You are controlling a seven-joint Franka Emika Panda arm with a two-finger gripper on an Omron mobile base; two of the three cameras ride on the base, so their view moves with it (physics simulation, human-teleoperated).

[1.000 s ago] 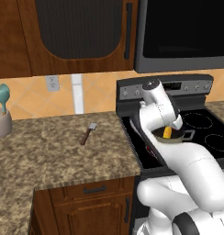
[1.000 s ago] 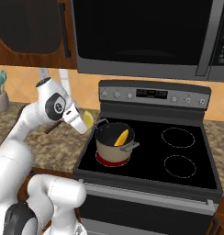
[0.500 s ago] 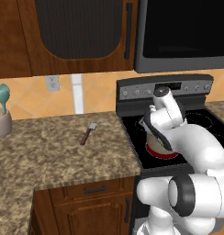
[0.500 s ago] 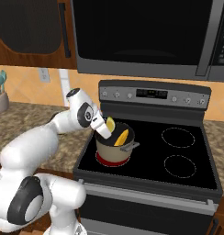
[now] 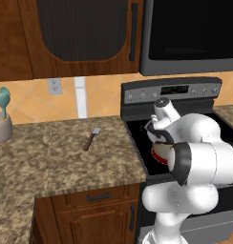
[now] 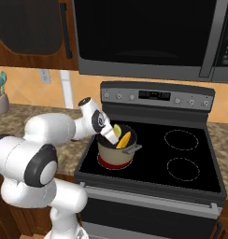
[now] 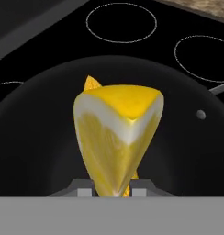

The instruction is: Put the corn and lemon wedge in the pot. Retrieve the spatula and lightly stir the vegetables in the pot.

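The beige pot (image 6: pixel 115 155) stands on the stove's front left burner. The yellow-orange corn (image 6: pixel 124 139) leans inside it. My gripper (image 6: pixel 111 135) reaches down over the pot's left rim, shut on the lemon wedge (image 6: pixel 117 130). In the hand view the lemon wedge (image 7: pixel 116 137) sits pinched in the gripper (image 7: pixel 113 190), above the pot's dark inside (image 7: pixel 187 137), and a tip of the corn (image 7: pixel 91 83) pokes out behind it. The spatula (image 5: pixel 91 138) lies flat on the granite counter, left of the stove. My arm hides most of the pot (image 5: pixel 158 155) in the left base view.
A holder with a teal utensil (image 5: pixel 2 101) stands at the counter's far left by the wall. The black stovetop (image 6: pixel 181 158) has two marked burners to the right of the pot. A microwave (image 6: pixel 144 37) hangs above the stove, and its control panel (image 6: pixel 155 95) rises behind.
The arm has swung right from the counter's edge and carried the lemon wedge over and down into the pot's mouth. The spatula and corn have stayed put.
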